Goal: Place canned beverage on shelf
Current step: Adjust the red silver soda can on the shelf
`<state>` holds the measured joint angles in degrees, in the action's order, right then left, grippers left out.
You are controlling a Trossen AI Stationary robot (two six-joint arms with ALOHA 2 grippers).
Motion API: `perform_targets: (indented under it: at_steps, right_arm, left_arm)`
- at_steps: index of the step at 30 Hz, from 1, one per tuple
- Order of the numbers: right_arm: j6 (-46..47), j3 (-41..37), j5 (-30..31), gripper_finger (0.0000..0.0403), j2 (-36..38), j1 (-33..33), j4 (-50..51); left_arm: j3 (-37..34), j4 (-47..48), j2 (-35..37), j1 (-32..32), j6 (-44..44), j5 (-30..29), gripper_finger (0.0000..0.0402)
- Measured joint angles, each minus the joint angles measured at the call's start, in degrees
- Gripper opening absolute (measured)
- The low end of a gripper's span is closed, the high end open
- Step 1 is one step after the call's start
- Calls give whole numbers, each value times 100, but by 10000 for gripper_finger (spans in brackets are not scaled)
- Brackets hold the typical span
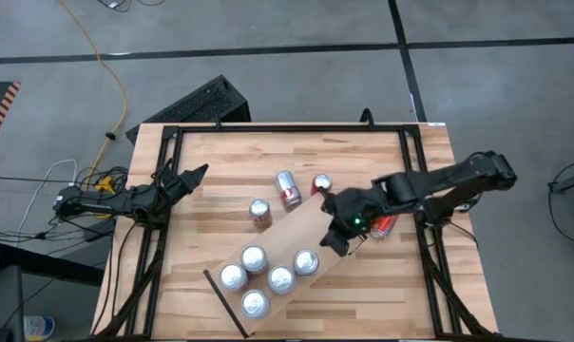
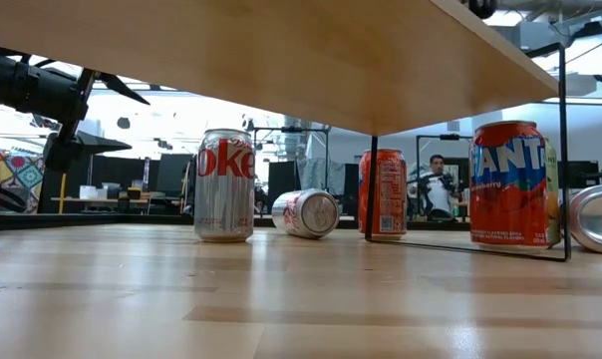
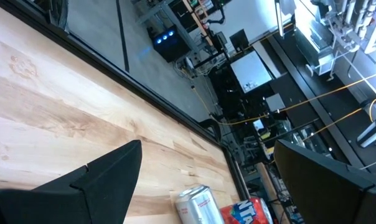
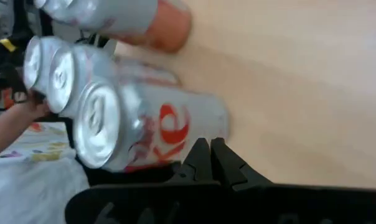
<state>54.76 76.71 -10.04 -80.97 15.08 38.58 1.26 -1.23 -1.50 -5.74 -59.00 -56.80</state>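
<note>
Striped butcher-block counter (image 1: 220,171): I log five silver cans on pale plain-wood shelf (image 1: 296,233); right gripper (image 1: 336,242) jaws together beside them; left gripper (image 1: 194,175) jaws apart.

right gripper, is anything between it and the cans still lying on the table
Nothing visible blocks it. The right gripper, shut and empty, hovers over the shelf beside a standing can. The can lying under the right arm and the red can rest on open tabletop beside the shelf.

Butcher-block tabletop (image 1: 220,161) carrying a raised pale shelf (image 1: 296,237).
Five silver cans (image 1: 255,257) are standing on the shelf's seven-o'clock half; several more cans (image 1: 287,188) are sitting on the tabletop toward twelve and three o'clock.
</note>
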Motion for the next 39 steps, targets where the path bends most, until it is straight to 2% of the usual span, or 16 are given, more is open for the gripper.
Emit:
perform_targets:
  at_steps: [10,39]
  right_arm:
    - [139,-4,-115,0,-583,279,-588]
    - [-231,0,-330,0,-651,207,-1231]
  left_arm:
    - [0,0,0,-1,-13,2,351]
    - [2,-7,0,-2,-18,55,351]
